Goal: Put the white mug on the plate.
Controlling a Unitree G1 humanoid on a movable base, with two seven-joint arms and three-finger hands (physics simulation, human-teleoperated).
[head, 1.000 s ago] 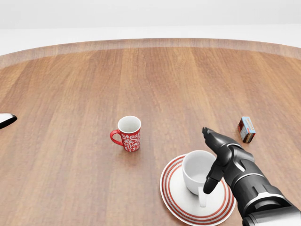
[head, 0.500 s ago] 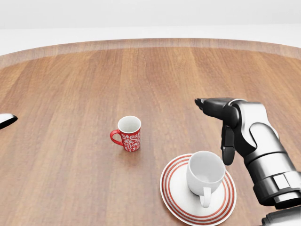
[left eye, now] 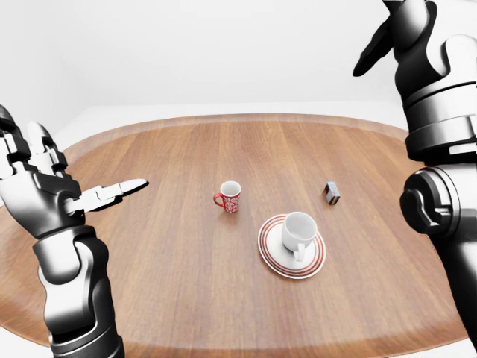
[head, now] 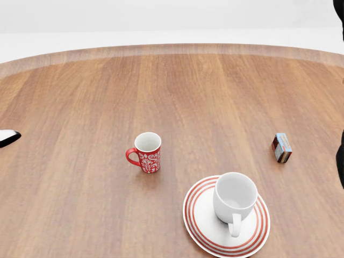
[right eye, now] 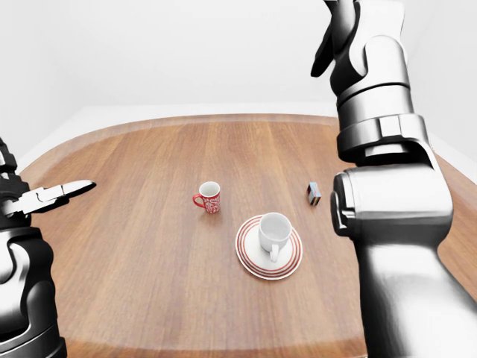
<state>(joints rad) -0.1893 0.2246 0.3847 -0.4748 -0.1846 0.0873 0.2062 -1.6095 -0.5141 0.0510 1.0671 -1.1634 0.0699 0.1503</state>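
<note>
— Head view first: where is the white mug [head: 235,198]?

— Upright on my one plate [head: 200,226], a white one ringed with red stripes, its handle pointing to the bottom of that view. The plate lies on the round wooden table [head: 80,97], near the edge closest to me and right of the middle.

— How many mugs do you count?

— Two. The other is a red mug [head: 147,152] with a white flowery pattern, upright, handle to the left, up and to the left of the plate and clear of it. Beyond those, one small box [head: 281,148] in red and blue stands toward the table's right edge, well apart from the plate. Whatever is printed on it is too small for me to read, and neither mug carries any writing I can make out.

— And your hands?

— My right hand [right eye: 333,33] is raised high above the table at the top of the right-eye view, fingers loose and spread, gripping nothing. My left hand [left eye: 45,183] hangs over the table's left edge, fingers stretched wide, one pointing inward; it is empty too.
</note>
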